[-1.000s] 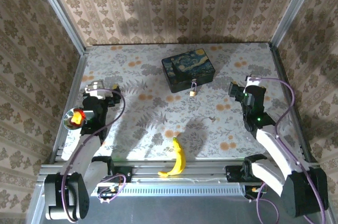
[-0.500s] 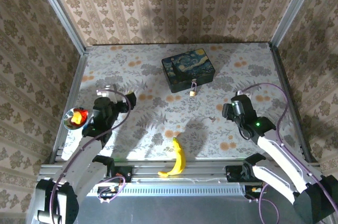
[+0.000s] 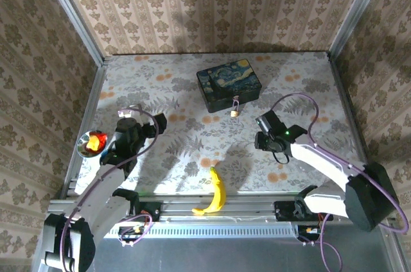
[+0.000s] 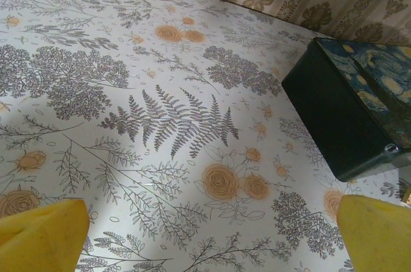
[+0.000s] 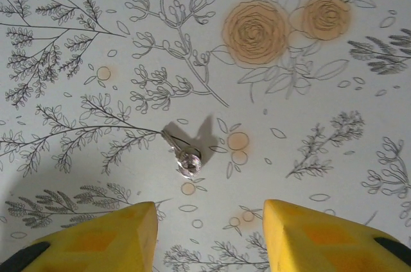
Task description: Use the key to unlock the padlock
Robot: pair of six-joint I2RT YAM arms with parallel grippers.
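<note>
Beneath the spread, empty right gripper [image 5: 209, 224], the thin key [image 5: 185, 156] looks light, slippery, best pinched by its round head.

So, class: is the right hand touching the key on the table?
Apart. The right wrist view shows the key lying on the table, with bare tabletop between it and the yellow fingertips of the right hand.

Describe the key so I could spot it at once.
On the flowered table, look nearer than the dark painted box, just below the right gripper. The key lies flat there: tiny, thin and silvery with a round head, unlike the brass padlock at the box's front.
</note>
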